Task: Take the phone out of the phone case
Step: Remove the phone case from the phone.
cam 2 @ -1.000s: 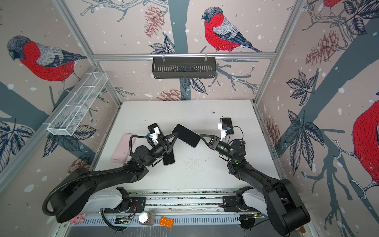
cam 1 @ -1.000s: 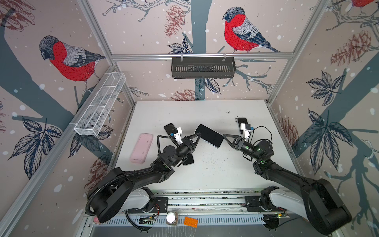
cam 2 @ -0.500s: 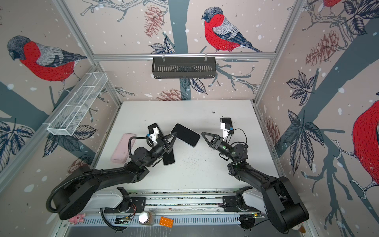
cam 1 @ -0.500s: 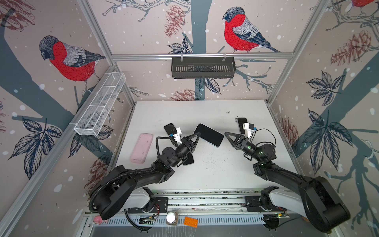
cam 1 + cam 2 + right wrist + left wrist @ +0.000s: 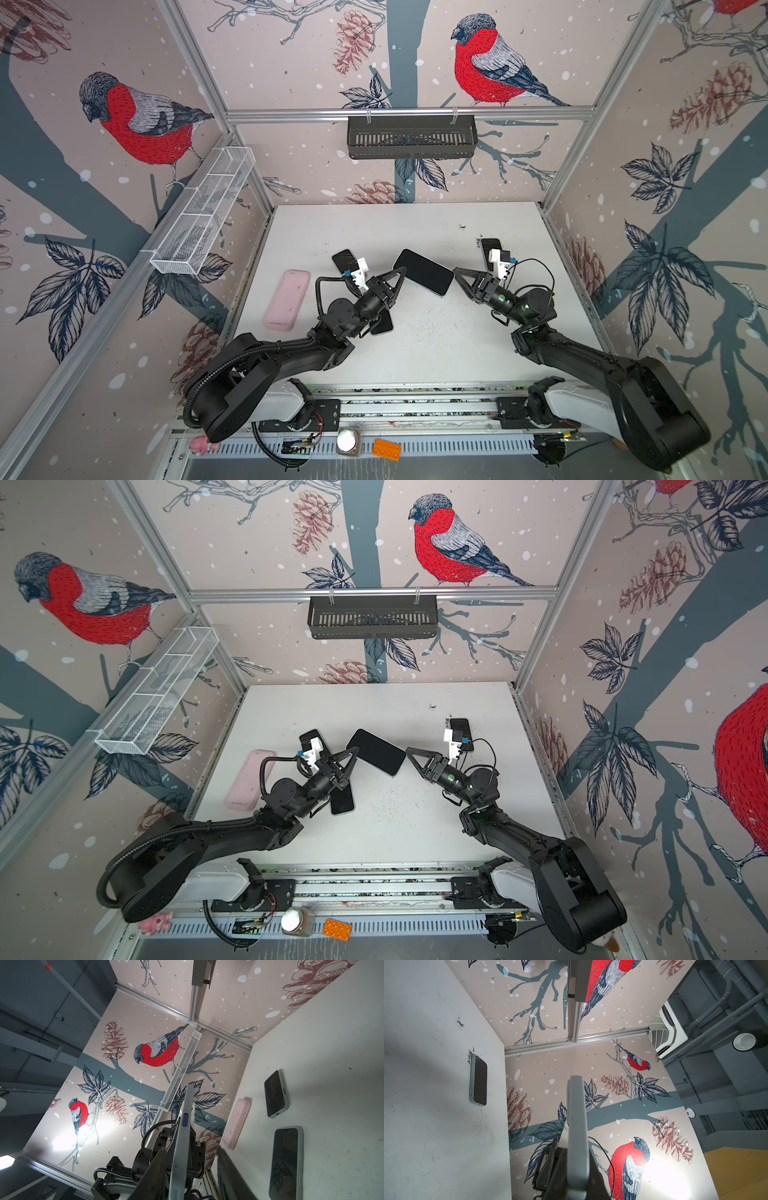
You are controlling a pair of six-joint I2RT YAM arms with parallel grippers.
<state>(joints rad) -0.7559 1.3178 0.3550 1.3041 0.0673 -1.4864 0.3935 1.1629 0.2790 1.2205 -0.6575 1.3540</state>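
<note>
A phone in a grey-blue case (image 5: pixel 423 272) (image 5: pixel 376 752) hangs tilted above the middle of the table, dark screen up. My left gripper (image 5: pixel 400 274) (image 5: pixel 353 752) is shut on its left end. In the left wrist view the case's edge (image 5: pixel 576 1122) rises straight out of that gripper (image 5: pixel 575 1167). My right gripper (image 5: pixel 457 272) (image 5: pixel 409 752) stands open just off the phone's right end. The right wrist view shows the phone's edge with a blue button (image 5: pixel 182 1136) between the spread fingers (image 5: pixel 158 1167), with a wide gap on one side.
A pink case (image 5: pixel 286 299) (image 5: pixel 249 779) (image 5: pixel 238 1122) lies at the left. Cased phones (image 5: pixel 487 245) lie behind my left wrist (image 5: pixel 344 258), under my left arm (image 5: pixel 382 326) and behind my right wrist (image 5: pixel 478 1080). A black basket (image 5: pixel 411 137) hangs on the back wall.
My right gripper has opened just off the phone's end. The left gripper still holds the phone in about the same place.
</note>
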